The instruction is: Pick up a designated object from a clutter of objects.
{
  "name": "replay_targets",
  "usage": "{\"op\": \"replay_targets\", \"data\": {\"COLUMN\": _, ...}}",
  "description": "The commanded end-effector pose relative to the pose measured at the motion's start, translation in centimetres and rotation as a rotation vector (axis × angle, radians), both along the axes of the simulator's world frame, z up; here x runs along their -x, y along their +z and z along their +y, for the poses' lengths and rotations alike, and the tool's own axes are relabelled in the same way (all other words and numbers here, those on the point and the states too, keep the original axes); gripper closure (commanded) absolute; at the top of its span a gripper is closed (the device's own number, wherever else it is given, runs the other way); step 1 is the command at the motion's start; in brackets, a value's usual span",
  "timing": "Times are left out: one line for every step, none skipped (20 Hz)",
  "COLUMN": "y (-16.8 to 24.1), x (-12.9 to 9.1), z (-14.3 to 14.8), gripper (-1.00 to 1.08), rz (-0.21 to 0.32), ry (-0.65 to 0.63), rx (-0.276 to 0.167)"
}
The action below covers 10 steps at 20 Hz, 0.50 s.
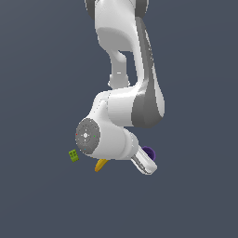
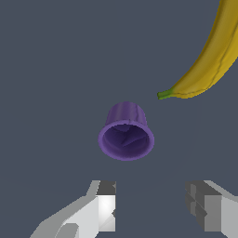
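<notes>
The purple cup (image 2: 126, 132) lies on its side on the grey floor, its hollow mouth turned toward the wrist camera. My gripper (image 2: 151, 204) is open, its two fingers apart with nothing between them, a short way from the cup's mouth. In the exterior view only part of the purple cup (image 1: 149, 151) shows behind the hand, and the gripper (image 1: 148, 166) hangs low beside it. The yellow banana (image 2: 209, 58) curves past the cup, its green stem tip close to the cup's base.
A green studded block (image 1: 74, 155) sits on the floor toward the exterior view's left. An end of the banana (image 1: 101, 164) pokes out below the wrist. The arm's bulk hides the ground behind it.
</notes>
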State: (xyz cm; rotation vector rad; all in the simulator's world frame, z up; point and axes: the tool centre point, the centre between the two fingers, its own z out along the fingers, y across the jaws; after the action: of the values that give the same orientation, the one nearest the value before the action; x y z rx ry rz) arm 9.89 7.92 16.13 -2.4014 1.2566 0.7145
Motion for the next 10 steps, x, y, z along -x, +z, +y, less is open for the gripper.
{"op": "replay_targets", "data": {"y": -1.4, "x": -0.7, "z": 0.8, "gripper": -0.2, "rz": 0.06, "ry": -0.074, "rx": -0.031}}
{"op": "replay_targets", "data": {"y": -1.9, "x": -0.9, "z": 1.0, "gripper": -0.2, "rz": 0.084, "ry": -0.102, "rx": -0.044}}
{"op": "replay_targets", "data": {"y": -2.4, "x": -1.1, "z": 1.3, "gripper": -0.2, "rz": 0.109, "ry": -0.13, "rx": -0.056}}
{"op": "replay_targets", "data": {"y": -3.0, "x": -1.4, "z": 1.6, "gripper": -0.2, "rz": 0.132, "ry": -0.156, "rx": -0.068}}
{"op": "replay_targets", "data": {"y": -3.4, "x": -1.6, "z": 1.9, "gripper": -0.2, "rz": 0.155, "ry": -0.18, "rx": -0.079}}
{"op": "replay_targets", "data": {"y": -3.9, "x": -1.7, "z": 2.1, "gripper": -0.2, "rz": 0.176, "ry": -0.203, "rx": -0.089}}
{"op": "replay_targets", "data": {"y": -4.3, "x": -1.9, "z": 2.3, "gripper": -0.2, "rz": 0.197, "ry": -0.224, "rx": -0.099}}
{"op": "replay_targets", "data": {"y": -4.7, "x": -2.1, "z": 2.5, "gripper": -0.2, "rz": 0.216, "ry": -0.243, "rx": -0.108}}
{"op": "replay_targets", "data": {"y": -5.1, "x": -2.2, "z": 2.7, "gripper": -0.2, "rz": 0.234, "ry": -0.261, "rx": -0.116}}
{"op": "replay_targets", "data": {"y": -5.4, "x": -2.3, "z": 2.9, "gripper": -0.2, "rz": 0.251, "ry": -0.278, "rx": -0.124}}
